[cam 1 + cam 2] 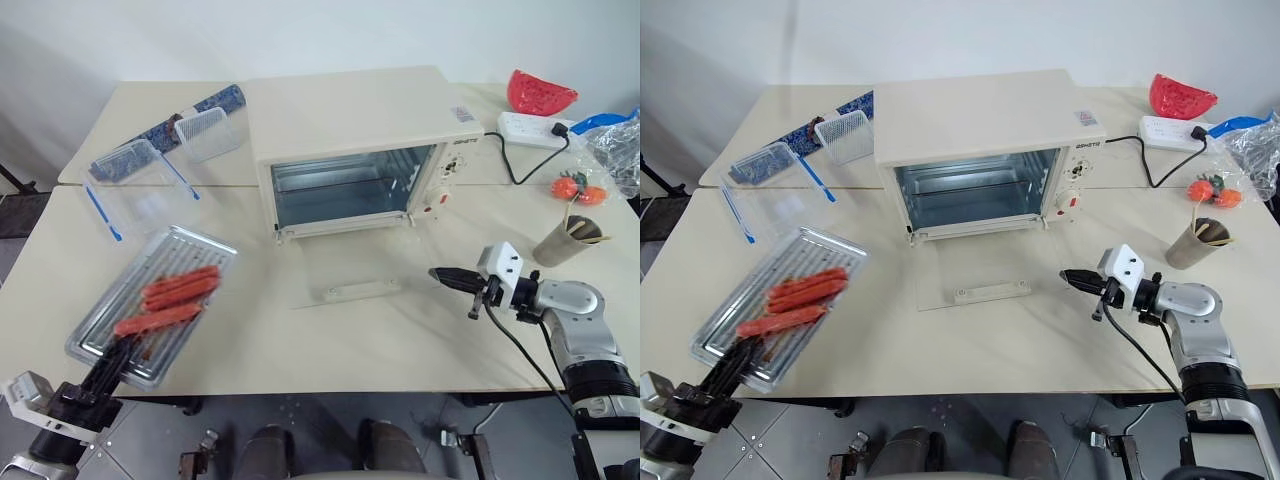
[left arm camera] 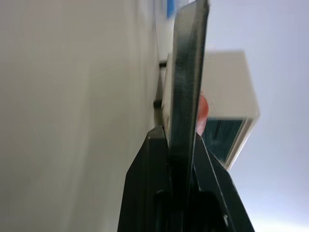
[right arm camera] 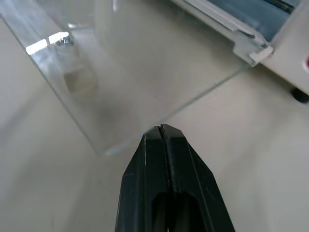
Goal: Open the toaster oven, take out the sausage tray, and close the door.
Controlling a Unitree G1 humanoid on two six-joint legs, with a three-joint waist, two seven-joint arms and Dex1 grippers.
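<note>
Glass of the clear, cream-framed door (image 1: 345, 262) is hard to trace; it lies flat open on the cream tabletop (image 1: 300, 340). Boxy cream-white toaster oven (image 1: 350, 125) faces the robot, cavity empty. Ribbed silver sausage tray (image 1: 150, 300) runs diagonally, near corner just inside the table's front edge, clamped by left tool (image 1: 118, 362). Right tool (image 1: 440, 274) clenched empty beside the door.

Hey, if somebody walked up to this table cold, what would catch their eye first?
Probably the cream toaster oven in the middle of the table, its glass door folded flat onto the tabletop and its inside empty. Next, the silver tray with three red sausages, held by its near edge in the left gripper at the table's front left. The right gripper, jaws shut, points at the door's right edge.
</note>
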